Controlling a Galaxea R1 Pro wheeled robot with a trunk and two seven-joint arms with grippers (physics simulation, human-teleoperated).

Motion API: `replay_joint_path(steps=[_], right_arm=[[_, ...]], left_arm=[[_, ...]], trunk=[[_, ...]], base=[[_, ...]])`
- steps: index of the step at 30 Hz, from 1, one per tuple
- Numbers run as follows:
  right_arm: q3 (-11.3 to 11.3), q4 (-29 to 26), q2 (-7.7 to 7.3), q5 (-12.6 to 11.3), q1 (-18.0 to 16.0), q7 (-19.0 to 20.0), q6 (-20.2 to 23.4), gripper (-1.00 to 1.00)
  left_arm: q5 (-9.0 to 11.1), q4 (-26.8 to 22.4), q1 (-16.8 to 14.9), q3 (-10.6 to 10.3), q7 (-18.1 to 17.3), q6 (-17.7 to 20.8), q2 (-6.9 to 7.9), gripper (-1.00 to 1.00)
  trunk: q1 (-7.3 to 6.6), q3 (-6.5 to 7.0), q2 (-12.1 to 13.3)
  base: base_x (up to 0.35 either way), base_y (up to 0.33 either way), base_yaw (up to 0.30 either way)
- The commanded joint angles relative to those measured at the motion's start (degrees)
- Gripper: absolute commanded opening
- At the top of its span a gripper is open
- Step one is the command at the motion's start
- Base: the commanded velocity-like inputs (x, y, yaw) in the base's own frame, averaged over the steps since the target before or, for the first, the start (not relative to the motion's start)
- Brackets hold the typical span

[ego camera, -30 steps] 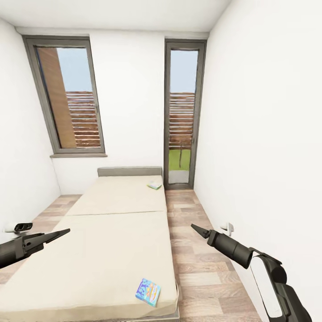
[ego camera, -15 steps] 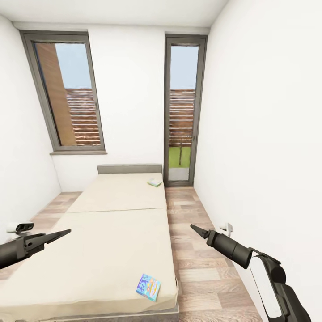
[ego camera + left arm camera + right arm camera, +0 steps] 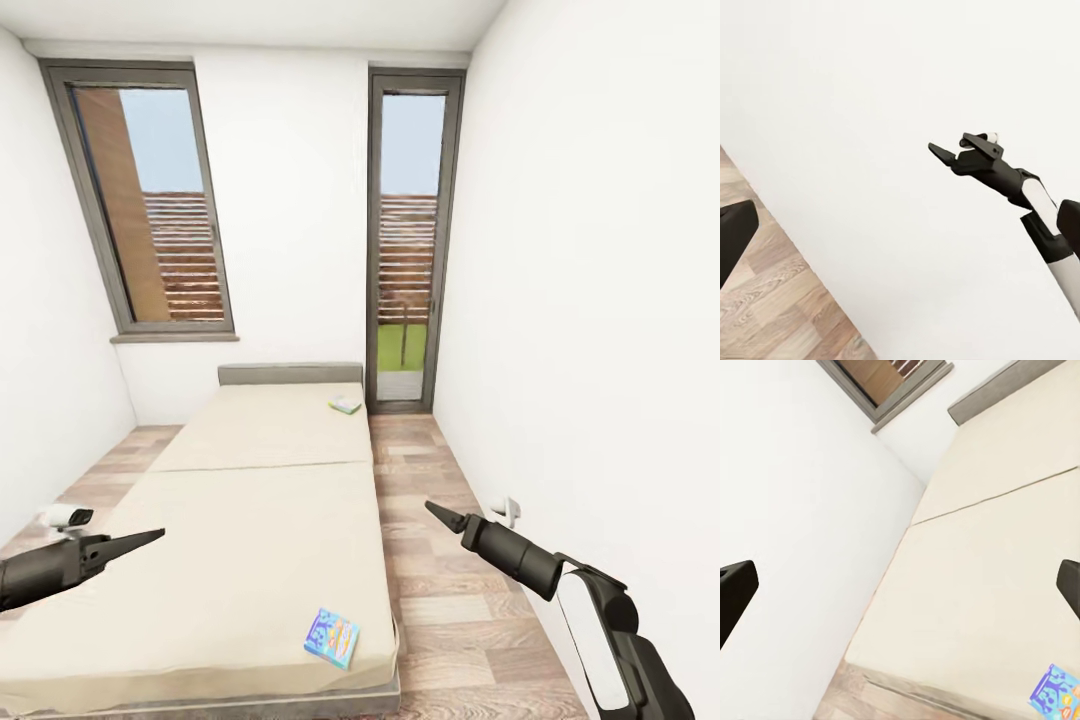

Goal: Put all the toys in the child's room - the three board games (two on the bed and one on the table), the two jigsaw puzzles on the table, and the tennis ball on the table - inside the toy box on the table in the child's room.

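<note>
Two board games lie on the bed [image 3: 250, 520]. A blue, colourful one [image 3: 331, 637] sits at the near right corner of the cream mattress and shows in the right wrist view too [image 3: 1055, 694]. A small pale green-white one [image 3: 345, 405] lies at the far right, by the grey headboard [image 3: 290, 374]. My left gripper [image 3: 155, 535] hovers open over the bed's near left part. My right gripper [image 3: 432, 508] hangs open above the floor right of the bed, and the left wrist view catches it [image 3: 945, 150] against the white wall. Toy box, table, jigsaw puzzles and tennis ball are out of view.
A strip of wood-plank floor [image 3: 440, 560] runs between the bed and the right wall. A grey-framed window [image 3: 150, 200] and a tall glass door [image 3: 405, 240] stand in the far wall. Narrow floor shows left of the bed.
The whole view has shifted slightly, bringing more of the bed's foot edge into the picture. My left gripper sits a little lower and further right. The games have not moved on the bed.
</note>
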Motion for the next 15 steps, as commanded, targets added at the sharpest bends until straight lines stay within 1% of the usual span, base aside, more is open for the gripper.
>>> replay_joint_path(steps=[1, 5, 6, 12, 14, 15], right_arm=[[-0.1, 0.0, 0.01, -0.2, 0.0, 0.1, 0.4, 1.00], [-0.2, 0.0, 0.00, -0.2, 0.0, 0.1, 0.4, 1.00], [-0.2, 0.0, 0.00, -0.1, 0.0, 0.1, 0.4, 1.00], [-0.2, 0.0, 0.00, 0.2, 0.0, 0.1, 0.1, 1.00], [-0.2, 0.0, 0.00, 0.2, 0.0, 0.1, 0.0, 1.00], [-0.3, 0.0, 0.00, 0.2, 0.0, 0.1, 0.0, 1.00]], left_arm=[[-0.1, 0.0, 0.0, 0.0, 0.2, 0.6, -0.16, 1.00], [-0.4, 0.4, 0.0, 0.0, 4.6, 0.6, -1.60, 1.00], [-0.4, 0.9, 0.0, -0.1, 7.3, 0.5, -2.38, 1.00], [-0.4, 2.3, 0.0, -0.1, 15.1, 0.3, -4.46, 1.00], [-0.4, 2.7, 0.0, -0.3, 17.3, 0.3, -5.08, 1.00], [-0.5, 3.2, 0.0, -0.7, 19.1, 0.3, -5.66, 1.00]], trunk=[[0.24, -0.30, -0.5], [1.12, -1.19, -2.1], [1.34, -1.38, -2.5], [2.66, -2.52, -4.9], [3.10, -2.88, -5.7], [3.32, -3.06, -6.1]], base=[[0.000, 0.000, 0.000], [0.000, 0.000, 0.000], [0.000, 0.000, 0.000], [0.000, 0.000, 0.000], [0.000, 0.000, 0.000], [0.000, 0.000, 0.000]])
